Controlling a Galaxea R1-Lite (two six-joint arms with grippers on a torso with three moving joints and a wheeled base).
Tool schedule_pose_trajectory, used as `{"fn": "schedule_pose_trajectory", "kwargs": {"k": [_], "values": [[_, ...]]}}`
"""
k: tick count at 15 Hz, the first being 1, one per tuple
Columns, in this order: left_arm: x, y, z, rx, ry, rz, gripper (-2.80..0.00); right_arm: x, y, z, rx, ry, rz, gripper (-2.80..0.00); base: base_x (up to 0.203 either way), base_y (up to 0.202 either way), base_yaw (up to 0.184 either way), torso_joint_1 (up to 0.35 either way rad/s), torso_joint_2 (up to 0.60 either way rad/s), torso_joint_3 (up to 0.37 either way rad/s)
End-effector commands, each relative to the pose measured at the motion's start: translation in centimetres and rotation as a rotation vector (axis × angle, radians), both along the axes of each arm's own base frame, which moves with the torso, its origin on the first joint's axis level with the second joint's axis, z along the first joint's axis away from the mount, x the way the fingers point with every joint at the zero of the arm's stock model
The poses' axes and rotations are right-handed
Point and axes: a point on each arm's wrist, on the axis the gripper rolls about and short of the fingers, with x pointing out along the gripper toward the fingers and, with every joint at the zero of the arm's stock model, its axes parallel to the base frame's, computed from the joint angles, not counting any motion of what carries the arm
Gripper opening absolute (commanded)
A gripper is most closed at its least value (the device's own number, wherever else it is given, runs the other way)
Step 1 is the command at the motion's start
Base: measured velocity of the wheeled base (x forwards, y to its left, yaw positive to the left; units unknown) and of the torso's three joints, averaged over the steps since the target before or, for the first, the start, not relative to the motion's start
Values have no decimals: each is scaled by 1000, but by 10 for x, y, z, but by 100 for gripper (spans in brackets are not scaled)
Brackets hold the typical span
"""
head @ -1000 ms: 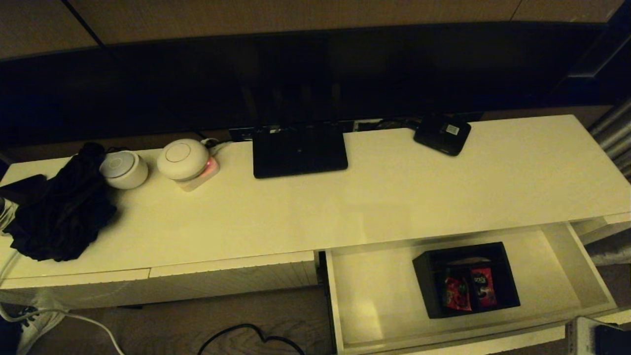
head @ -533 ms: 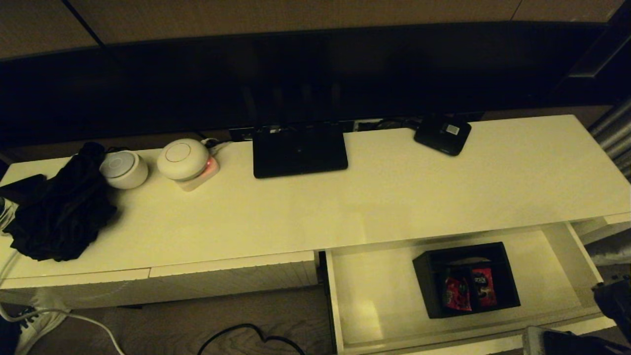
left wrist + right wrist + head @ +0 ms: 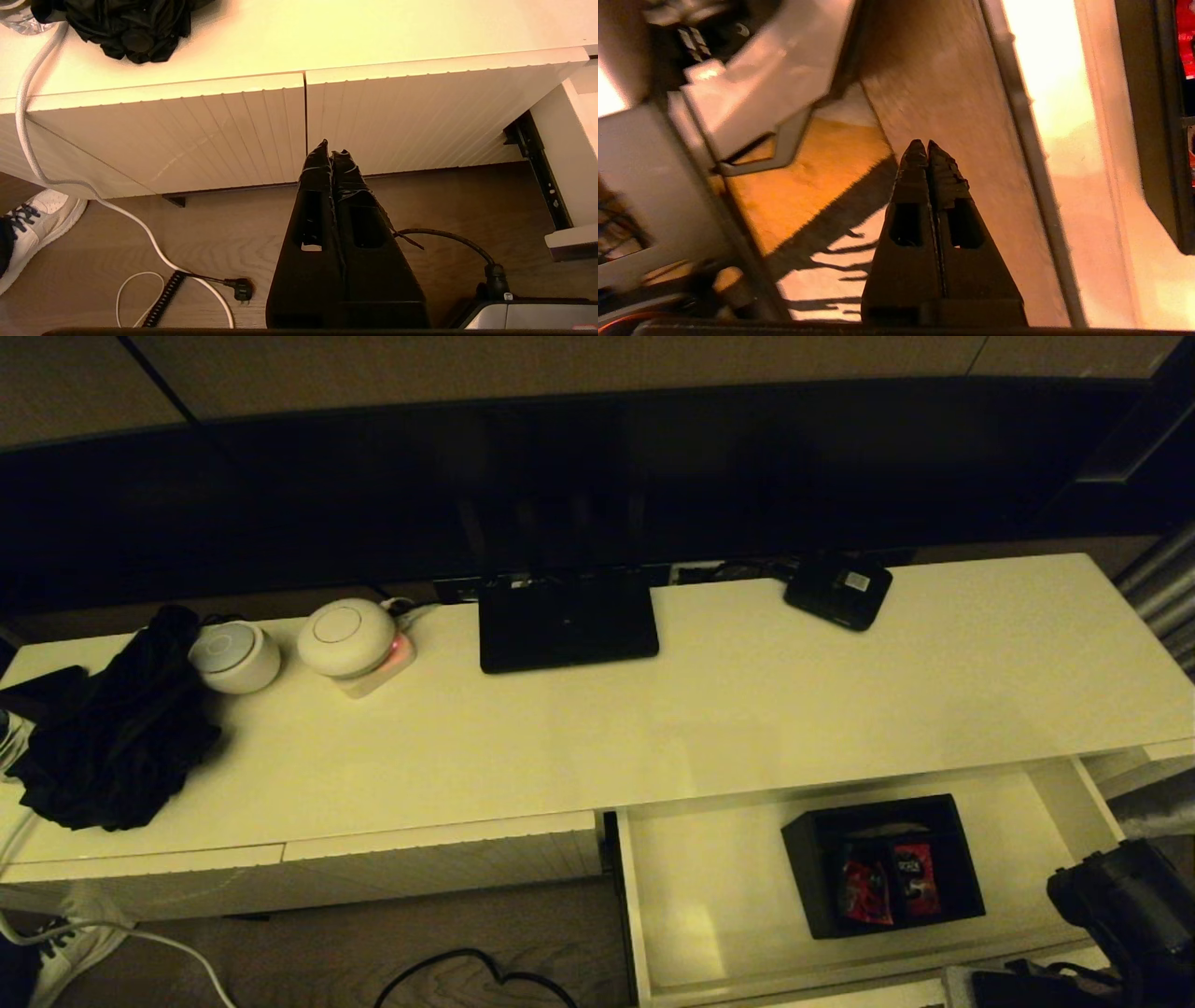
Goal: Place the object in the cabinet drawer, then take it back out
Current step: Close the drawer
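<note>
White cabinet top (image 3: 747, 709): router (image 3: 568, 621), black cloth (image 3: 112, 737).

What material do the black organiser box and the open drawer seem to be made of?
The black organiser box looks like matte leatherette or plastic: dull black walls without shine; which one is unclear. The cabinet drawer seems to be painted or laminated board: smooth cream-white panels that reflect light softly. The closed ribbed drawer front beside it shows the same finish.
</note>
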Motion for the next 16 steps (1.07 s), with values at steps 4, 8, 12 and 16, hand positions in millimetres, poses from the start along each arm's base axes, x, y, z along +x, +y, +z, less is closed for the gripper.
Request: {"fn": "schedule_pose_trajectory", "kwargs": {"k": [4,8,12,16], "values": [[0,0,-1,0,3,1,-280,25,5,-24,-62,-48,-28,-280,0,0,0,0,0,0],[0,0,-1,0,3,1,-280,42,8,-24,-65,-161,-50,-280,0,0,0,0,0,0],[0,0,-1,0,3,0,-280,53,11,-19,-46,-233,-56,-280,0,0,0,0,0,0],[0,0,-1,0,3,1,-280,66,14,-11,-58,-308,-79,-280,0,0,0,0,0,0]]}}
